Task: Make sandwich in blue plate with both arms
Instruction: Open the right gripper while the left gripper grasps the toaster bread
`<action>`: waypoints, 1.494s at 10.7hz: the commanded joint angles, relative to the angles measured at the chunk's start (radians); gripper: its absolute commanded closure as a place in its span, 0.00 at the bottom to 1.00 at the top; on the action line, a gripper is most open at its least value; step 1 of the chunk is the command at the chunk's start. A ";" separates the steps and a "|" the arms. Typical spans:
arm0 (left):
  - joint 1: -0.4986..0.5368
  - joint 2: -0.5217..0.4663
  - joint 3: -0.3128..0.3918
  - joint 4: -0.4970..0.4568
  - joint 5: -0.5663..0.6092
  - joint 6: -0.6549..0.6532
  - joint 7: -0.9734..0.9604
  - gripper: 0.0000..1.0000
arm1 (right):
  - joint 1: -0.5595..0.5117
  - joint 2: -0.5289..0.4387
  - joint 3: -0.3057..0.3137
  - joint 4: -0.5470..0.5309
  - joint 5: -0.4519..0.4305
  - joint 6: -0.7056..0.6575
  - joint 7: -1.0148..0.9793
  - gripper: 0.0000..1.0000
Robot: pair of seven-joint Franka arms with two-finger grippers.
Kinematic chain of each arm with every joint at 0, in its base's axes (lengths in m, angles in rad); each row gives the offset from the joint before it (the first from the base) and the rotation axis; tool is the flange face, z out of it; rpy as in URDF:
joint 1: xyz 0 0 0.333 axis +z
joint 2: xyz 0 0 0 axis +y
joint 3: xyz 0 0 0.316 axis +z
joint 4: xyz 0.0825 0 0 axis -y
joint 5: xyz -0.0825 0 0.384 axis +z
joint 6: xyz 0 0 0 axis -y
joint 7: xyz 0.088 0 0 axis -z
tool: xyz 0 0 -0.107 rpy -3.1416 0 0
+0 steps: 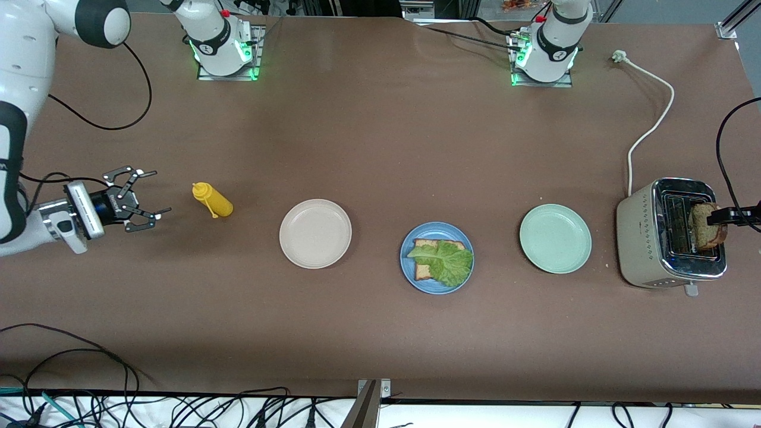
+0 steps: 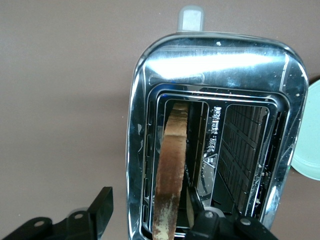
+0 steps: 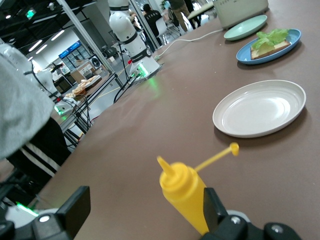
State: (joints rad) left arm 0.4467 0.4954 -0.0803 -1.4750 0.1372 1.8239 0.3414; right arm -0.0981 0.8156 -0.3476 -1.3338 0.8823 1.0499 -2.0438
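Note:
The blue plate (image 1: 437, 284) holds one brown bread slice (image 1: 423, 268) with a green lettuce leaf (image 1: 445, 259) on top; the plate (image 3: 250, 56) also shows in the right wrist view. A second bread slice (image 1: 704, 229) stands half out of the toaster (image 1: 645, 238). My left gripper (image 1: 717, 218) straddles this slice (image 2: 170, 170). It is open (image 2: 150, 207), with one finger (image 2: 102, 210) well clear of the crust. My right gripper (image 1: 162, 191) hovers open (image 3: 145, 207) at the right arm's end of the table, pointing at the yellow bottle (image 1: 212, 200).
A cream-white plate (image 1: 315, 233) and a mint-green plate (image 1: 555, 238) flank the blue plate. The toaster's white cord (image 1: 651, 119) runs toward the left arm's base. The yellow bottle (image 3: 182, 195) sits a short way ahead of the right fingers.

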 commanded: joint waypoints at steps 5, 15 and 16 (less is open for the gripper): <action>0.010 0.003 -0.006 0.013 -0.024 0.003 0.031 0.97 | 0.130 -0.248 0.004 -0.007 -0.135 -0.019 0.581 0.00; 0.007 -0.115 -0.019 0.021 -0.018 -0.087 0.028 1.00 | 0.362 -0.435 0.012 -0.016 -0.724 0.349 1.359 0.00; 0.003 -0.135 -0.024 0.042 -0.018 -0.142 0.028 1.00 | 0.370 -0.437 0.012 -0.030 -0.744 0.384 1.407 0.00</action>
State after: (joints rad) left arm 0.4468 0.4335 -0.0913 -1.4533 0.1350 1.7773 0.3436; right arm 0.2440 0.4004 -0.3394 -1.3277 0.2001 1.3595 -0.7506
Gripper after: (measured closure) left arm 0.925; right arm 0.000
